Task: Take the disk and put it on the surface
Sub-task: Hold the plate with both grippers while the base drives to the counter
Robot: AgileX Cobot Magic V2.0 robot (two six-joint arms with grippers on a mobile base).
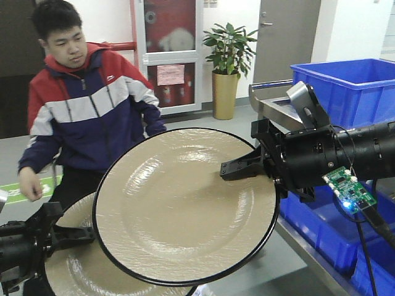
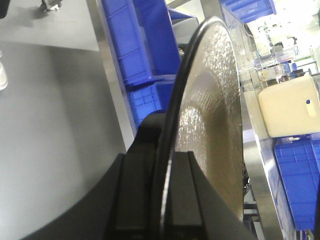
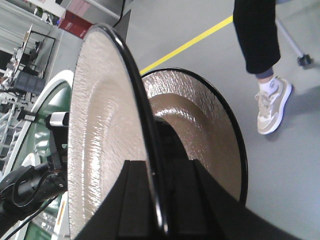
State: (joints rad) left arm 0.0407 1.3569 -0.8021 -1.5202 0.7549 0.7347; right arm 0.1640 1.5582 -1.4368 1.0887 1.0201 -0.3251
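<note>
Closest up: upper disk [image 1: 185, 206], beige with black rim, tilted up with its face to the front camera, pinched at its right rim by right claw [image 1: 233, 169] (jaws narrow on the rim, clear in the right wrist view). Behind and below: lower disk [image 1: 77, 268], partly covered, clamped at its left rim by left claw [image 1: 83, 233]. Both held in mid-air. Blue bins [image 1: 352, 86] at right, man in red-and-navy jacket [image 1: 86, 105] behind left.

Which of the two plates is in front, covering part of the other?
The higher plate, gripped at its right rim by the right claw. It overlaps the lower plate, which the left claw holds at the bottom left.
</note>
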